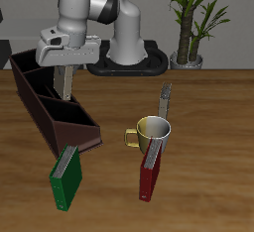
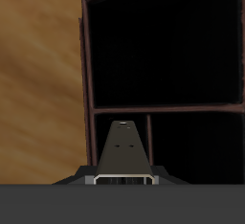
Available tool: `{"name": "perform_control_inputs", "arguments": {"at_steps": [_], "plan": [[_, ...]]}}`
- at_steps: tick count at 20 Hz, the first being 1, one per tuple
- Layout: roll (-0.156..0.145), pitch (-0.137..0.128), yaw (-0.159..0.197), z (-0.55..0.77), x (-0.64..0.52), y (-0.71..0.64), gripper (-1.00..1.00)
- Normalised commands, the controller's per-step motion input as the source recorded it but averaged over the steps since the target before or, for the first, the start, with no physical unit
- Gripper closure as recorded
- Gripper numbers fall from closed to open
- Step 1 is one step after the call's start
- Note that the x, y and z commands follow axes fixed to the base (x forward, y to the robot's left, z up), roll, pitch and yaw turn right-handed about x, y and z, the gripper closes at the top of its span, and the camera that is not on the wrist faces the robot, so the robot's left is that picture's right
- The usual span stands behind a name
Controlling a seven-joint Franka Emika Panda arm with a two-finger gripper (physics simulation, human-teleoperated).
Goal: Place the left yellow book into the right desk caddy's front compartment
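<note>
My gripper [image 1: 65, 67] is shut on the left yellow book [image 1: 65, 83], a pale greyish-tan hardcover that hangs upright from the fingers. It hangs over the right desk caddy [image 1: 40, 112], a long dark maroon-brown open box with partitions that runs towards the table's front edge. In the wrist view the book [image 2: 122, 149] shows edge-on over the dark inside of the caddy, close to a partition [image 2: 191, 110]. I cannot tell whether its lower end is inside the caddy or just above the rim.
A green book [image 1: 65, 176] stands just in front of the caddy's front end. A yellow mug [image 1: 152, 130] stands mid-table, with a red book [image 1: 149, 173] in front of it and a slim olive-grey book [image 1: 166, 99] behind it. A potted plant [image 1: 190, 23] stands at the back.
</note>
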Motion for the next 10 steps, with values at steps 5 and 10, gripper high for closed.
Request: {"name": "perform_control_inputs", "arguments": {"at_steps": [5, 10], "plan": [[0.0, 0.024, -0.008, -0.2, 0.11, -0.03, 1.0], [0.008, 0.026, -0.017, -0.18, 0.11, 0.02, 1.0]]}}
